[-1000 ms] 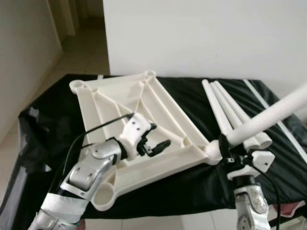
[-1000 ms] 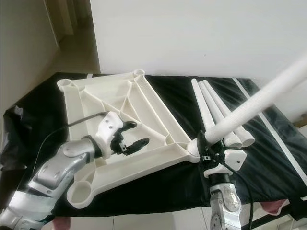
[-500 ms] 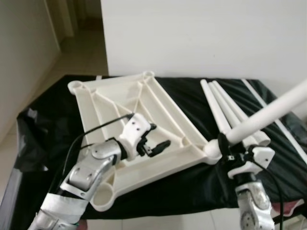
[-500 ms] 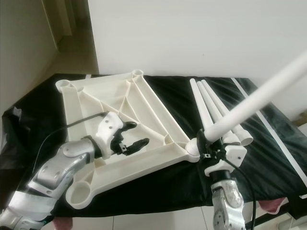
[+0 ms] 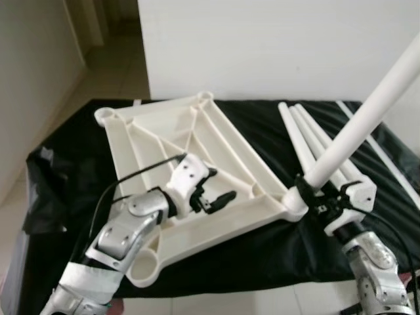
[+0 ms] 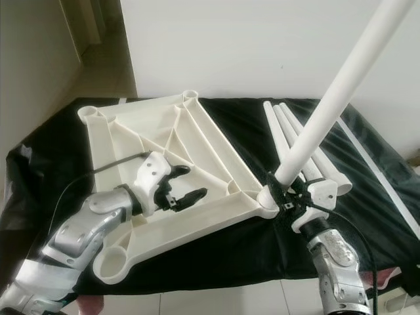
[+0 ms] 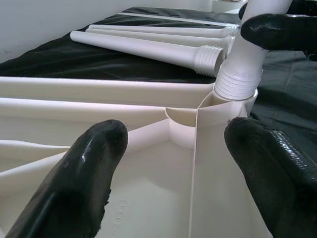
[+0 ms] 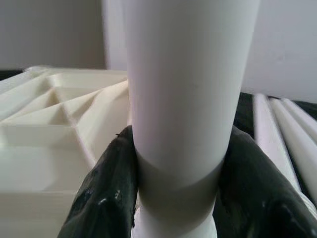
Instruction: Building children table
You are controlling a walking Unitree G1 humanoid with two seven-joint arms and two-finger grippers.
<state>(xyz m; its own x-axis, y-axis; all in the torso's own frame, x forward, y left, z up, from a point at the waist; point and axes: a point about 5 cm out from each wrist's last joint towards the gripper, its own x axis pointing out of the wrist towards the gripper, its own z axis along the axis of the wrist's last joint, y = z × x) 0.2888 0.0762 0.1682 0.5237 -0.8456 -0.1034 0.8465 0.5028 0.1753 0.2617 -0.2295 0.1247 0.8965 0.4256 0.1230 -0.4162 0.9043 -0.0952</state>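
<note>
Upturned white tabletop (image 5: 190, 170) on black-covered desk (image 5: 262, 131), one leg (image 5: 367, 111) held at its corner socket.

Right end effector (image 5: 308, 197) clamped on leg's lower end, threaded tip in near-right corner socket (image 7: 233, 91), leg tilted up and to the right. Left end effector (image 5: 213, 190) fingers spread wide over tabletop's ribbed underside, gripping nothing. Three spare legs (image 5: 315, 147) lie side by side on desk just right of tabletop. Black cover wrinkled, draped over desk edges. White wall (image 5: 275, 46) behind desk; pale tiled floor (image 5: 105, 72) and doorway far left.
</note>
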